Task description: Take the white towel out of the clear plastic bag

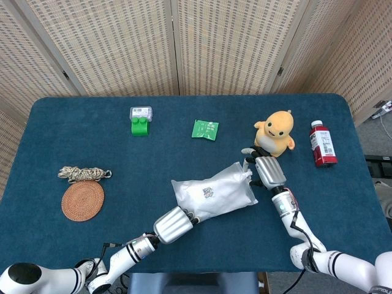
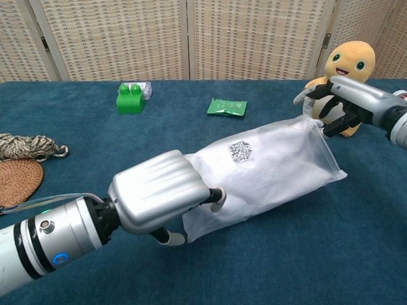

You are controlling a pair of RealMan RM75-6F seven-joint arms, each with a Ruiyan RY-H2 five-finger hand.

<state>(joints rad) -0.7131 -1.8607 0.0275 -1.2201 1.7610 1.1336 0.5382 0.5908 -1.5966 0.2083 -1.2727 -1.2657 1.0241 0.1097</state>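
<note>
The clear plastic bag (image 1: 214, 193) (image 2: 267, 168) lies in the middle of the blue table, with the white towel filling it and a square code label on top. My left hand (image 1: 173, 223) (image 2: 159, 197) rests at the bag's near left end, fingers curled over its edge. At the far right end my right hand (image 1: 264, 170) (image 2: 340, 101) pinches the bag's upper corner by its opening. The towel itself stays fully inside the plastic.
A yellow plush toy (image 1: 275, 131) (image 2: 346, 63) sits just behind the right hand, with a red bottle (image 1: 321, 144) to its right. Farther back lie a green packet (image 1: 204, 129) (image 2: 227, 107) and a green block (image 1: 139, 125) (image 2: 130, 98). A woven coaster (image 1: 82, 200) and rope (image 1: 82, 174) are left.
</note>
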